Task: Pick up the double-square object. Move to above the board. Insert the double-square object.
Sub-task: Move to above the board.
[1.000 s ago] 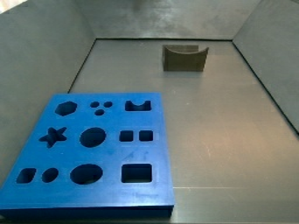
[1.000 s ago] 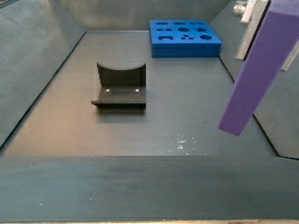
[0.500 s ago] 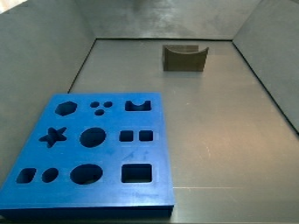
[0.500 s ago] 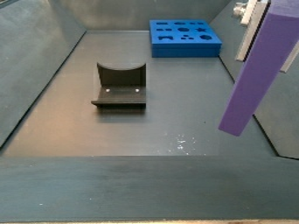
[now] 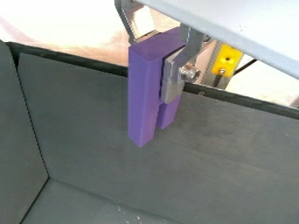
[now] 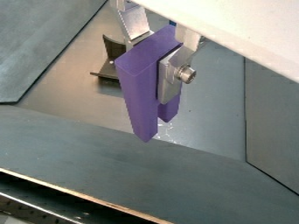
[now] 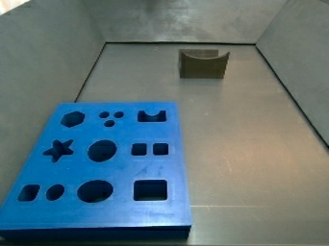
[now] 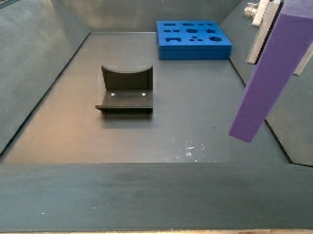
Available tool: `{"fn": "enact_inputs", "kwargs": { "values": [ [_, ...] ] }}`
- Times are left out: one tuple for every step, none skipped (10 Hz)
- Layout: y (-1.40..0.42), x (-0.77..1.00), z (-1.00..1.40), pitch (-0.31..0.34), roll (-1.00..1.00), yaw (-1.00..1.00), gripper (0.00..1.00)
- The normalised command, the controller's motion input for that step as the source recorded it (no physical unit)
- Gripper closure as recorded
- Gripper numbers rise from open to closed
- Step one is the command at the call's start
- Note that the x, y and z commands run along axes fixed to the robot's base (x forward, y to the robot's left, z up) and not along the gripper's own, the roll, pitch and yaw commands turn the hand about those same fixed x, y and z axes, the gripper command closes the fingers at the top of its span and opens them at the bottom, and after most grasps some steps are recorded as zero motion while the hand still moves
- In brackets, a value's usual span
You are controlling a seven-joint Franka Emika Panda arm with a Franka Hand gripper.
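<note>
My gripper (image 5: 152,66) is shut on the double-square object (image 5: 149,96), a tall lilac peg of two joined square prongs. The peg hangs down from the fingers (image 5: 173,74), its lower end above the grey floor. It shows in both wrist views (image 6: 149,87) and in a side view (image 8: 272,78), near the right wall. The gripper (image 8: 259,14) is only partly in that side view. The board (image 7: 122,170), a flat bright-blue slab with shaped cutouts, lies on the floor, also seen far off in a side view (image 8: 193,53). The peg is well apart from it.
The dark fixture (image 8: 124,90) stands on the floor between the peg and the board, also in a side view (image 7: 203,62) and a wrist view (image 6: 117,57). Grey walls (image 7: 295,86) enclose the tray floor.
</note>
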Motion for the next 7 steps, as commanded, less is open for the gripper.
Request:
{"fn": "enact_inputs", "kwargs": {
  "values": [
    [0.82,0.02,0.01,0.1,0.03,0.03,1.0],
    [0.82,0.02,0.01,0.1,0.03,0.03,1.0],
    [0.82,0.02,0.01,0.1,0.03,0.03,1.0],
    [0.82,0.02,0.01,0.1,0.03,0.03,1.0],
    [0.82,0.02,0.01,0.1,0.03,0.03,1.0],
    [0.82,0.02,0.01,0.1,0.03,0.03,1.0],
    [0.82,0.02,0.01,0.1,0.03,0.03,1.0]
  ]
}}
